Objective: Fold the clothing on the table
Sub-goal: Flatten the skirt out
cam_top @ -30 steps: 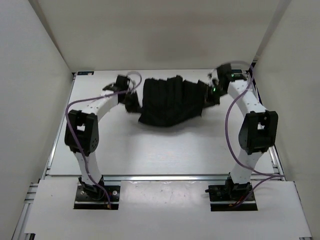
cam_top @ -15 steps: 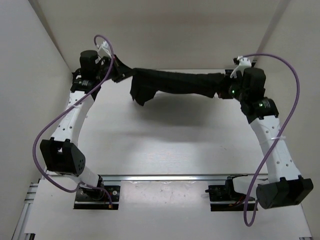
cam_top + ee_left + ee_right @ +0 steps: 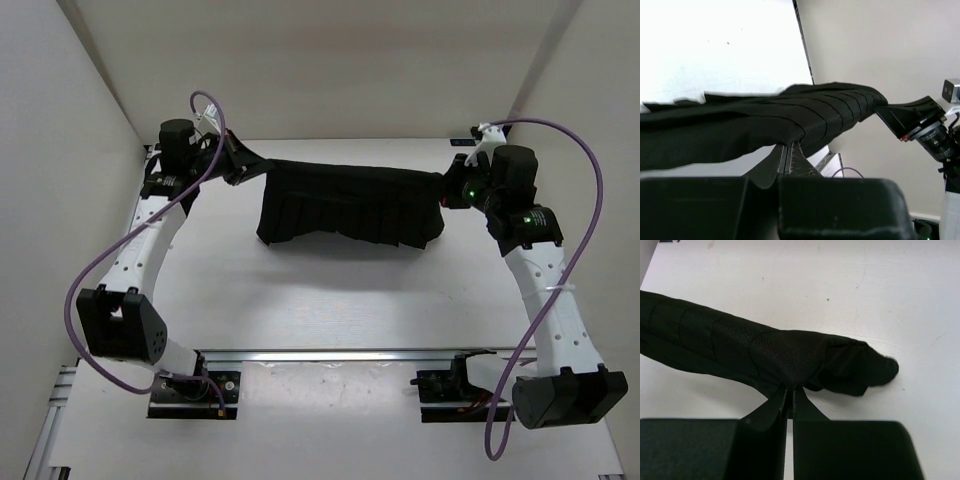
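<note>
A white counter [image 3: 300, 300] lies in front. Farther back, a black pleated skirt [image 3: 345, 205] hangs stretched wide above it. The left claw [image 3: 243, 165] and right claw [image 3: 447, 190] are each pinched tight on one end. No fold is made yet, so all the folding remains.

Left arm [image 3: 150, 235], right arm [image 3: 548, 285] raised, spread wide; left fingers [image 3: 771, 169], right fingers [image 3: 774, 409] clamped.
</note>
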Robot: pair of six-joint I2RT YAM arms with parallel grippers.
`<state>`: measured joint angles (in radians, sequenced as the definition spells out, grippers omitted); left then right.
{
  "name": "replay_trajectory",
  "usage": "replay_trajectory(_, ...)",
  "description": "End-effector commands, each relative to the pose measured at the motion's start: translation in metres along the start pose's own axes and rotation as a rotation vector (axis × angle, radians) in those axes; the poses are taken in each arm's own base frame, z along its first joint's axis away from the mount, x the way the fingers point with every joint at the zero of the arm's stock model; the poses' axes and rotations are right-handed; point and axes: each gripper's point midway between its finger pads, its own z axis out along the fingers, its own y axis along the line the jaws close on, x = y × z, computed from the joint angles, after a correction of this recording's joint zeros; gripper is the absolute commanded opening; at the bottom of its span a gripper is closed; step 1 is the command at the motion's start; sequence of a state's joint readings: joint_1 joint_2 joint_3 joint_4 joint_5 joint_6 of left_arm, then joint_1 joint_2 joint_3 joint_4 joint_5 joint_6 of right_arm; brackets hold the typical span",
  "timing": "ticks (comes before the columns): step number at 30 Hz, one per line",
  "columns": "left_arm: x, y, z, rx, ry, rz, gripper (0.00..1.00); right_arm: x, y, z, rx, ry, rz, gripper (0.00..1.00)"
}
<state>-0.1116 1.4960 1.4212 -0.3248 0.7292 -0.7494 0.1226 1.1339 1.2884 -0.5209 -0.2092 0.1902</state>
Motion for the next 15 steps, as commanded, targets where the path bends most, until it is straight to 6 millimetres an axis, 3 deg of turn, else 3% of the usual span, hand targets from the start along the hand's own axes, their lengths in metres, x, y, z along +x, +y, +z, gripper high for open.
replay_trajectory(1,-0.017,-0.012,-0.032,0.005,-0.135,0.055,0.00,0.002,-0.012,-0.014,0.099,-0.002,-0.054,0.00)
replay_trajectory(5,0.008,-0.059,-0.061,0.149,-0.143,0.097,0.00,0.012,0.009,-0.047,0.052,-0.048,-0.115,0.01)
replay_trajectory(7,0.016,-0.079,-0.074,0.170,-0.155,0.146,0.00,0.004,0.027,-0.079,0.001,-0.137,-0.157,0.00)
replay_trajectory(8,0.019,-0.086,-0.080,0.172,-0.156,0.169,0.00,0.007,0.032,-0.086,-0.017,-0.138,-0.166,0.00)
replay_trajectory(10,0.025,-0.109,-0.105,0.179,-0.204,0.230,0.00,0.003,0.043,-0.115,-0.043,-0.206,-0.182,0.00)
replay_trajectory(13,0.028,-0.119,-0.133,0.112,-0.273,0.286,0.00,0.004,0.047,-0.137,-0.044,-0.235,-0.191,0.00)
replay_trajectory(15,0.027,-0.117,-0.142,0.061,-0.294,0.289,0.00,0.005,0.047,-0.139,-0.033,-0.223,-0.187,0.00)
